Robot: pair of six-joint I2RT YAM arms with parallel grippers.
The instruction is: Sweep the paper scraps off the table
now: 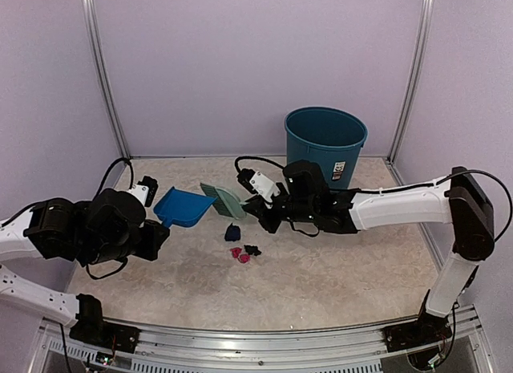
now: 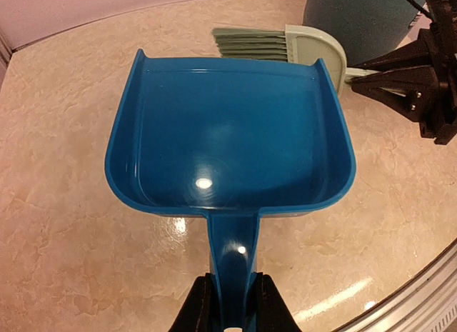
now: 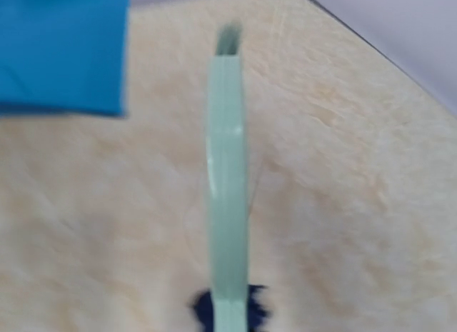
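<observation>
Paper scraps (image 1: 232, 232) lie in a small bunch near the middle of the big flat beige table (image 1: 337, 269). There is one dark blue bit, some pink bits and a black bit. The left gripper (image 2: 228, 296) pinches the handle of the blue plastic dustpan (image 2: 228, 132) tight between its two black fingers. The dustpan's open mouth faces the pale green hand brush (image 1: 223, 200), which is just beside its far edge. The right gripper (image 1: 268, 215) squeezes the brush's handle. Brush and dustpan are both a little behind the scraps, near them. A round teal bin (image 1: 325, 140) stands at the back by the lilac wall (image 1: 240, 60).
</observation>
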